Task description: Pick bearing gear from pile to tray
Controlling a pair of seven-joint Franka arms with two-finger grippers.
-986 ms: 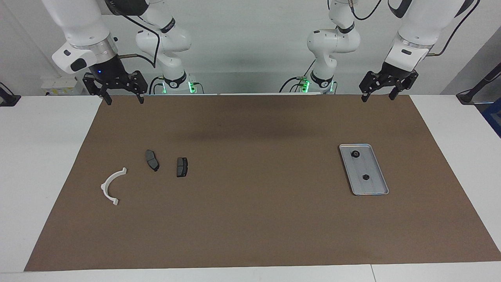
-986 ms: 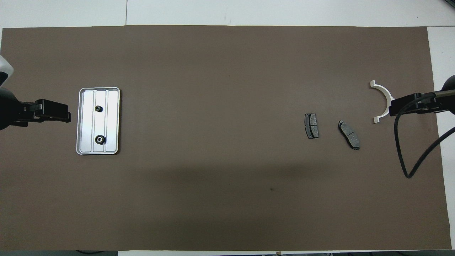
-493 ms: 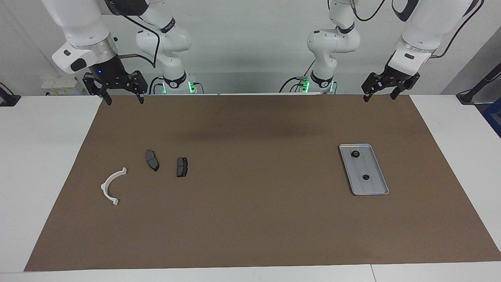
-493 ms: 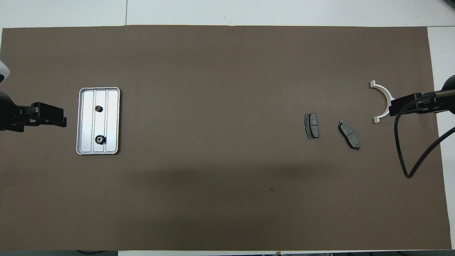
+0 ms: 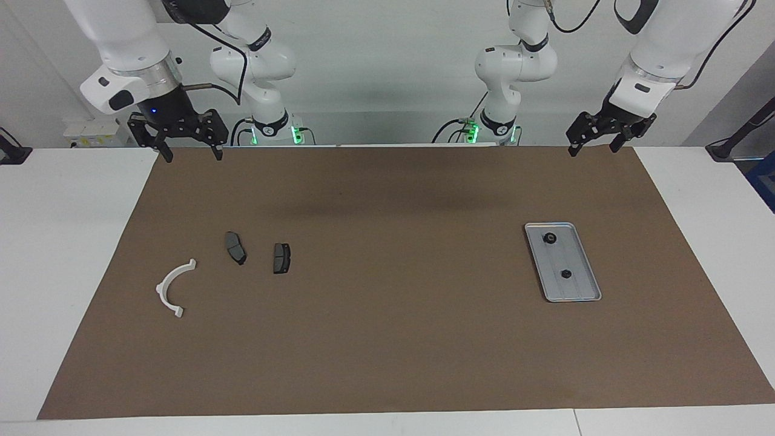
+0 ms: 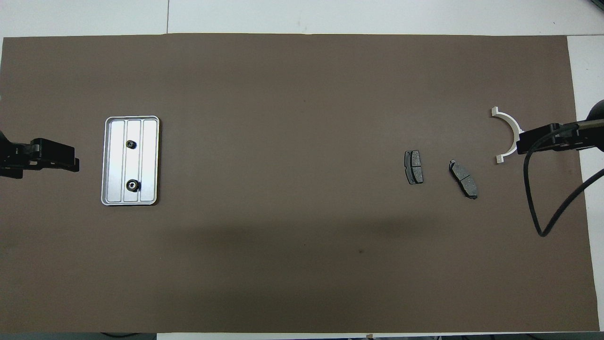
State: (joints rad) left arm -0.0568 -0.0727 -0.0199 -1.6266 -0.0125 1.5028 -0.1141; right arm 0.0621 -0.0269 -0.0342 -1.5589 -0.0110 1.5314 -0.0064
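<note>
the left gripper (image 5: 594,142), fingers spread and empty, has pulled back from the tray (image 5: 582,289), where two gears (image 5: 550,238) lie; the right gripper (image 5: 189,148) waits open, so the job looks finished.

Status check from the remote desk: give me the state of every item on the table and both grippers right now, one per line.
Tray: flat on the mat, holding two parts.
Two black round pieces: resting in the tray, apart from each other.
Two brake pads: lying flat, side by side, untouched.
White arc: lying flat, untouched.
Left gripper: open, empty, raised over the mat's edge.
Right gripper: open, empty, raised over the mat's edge.
</note>
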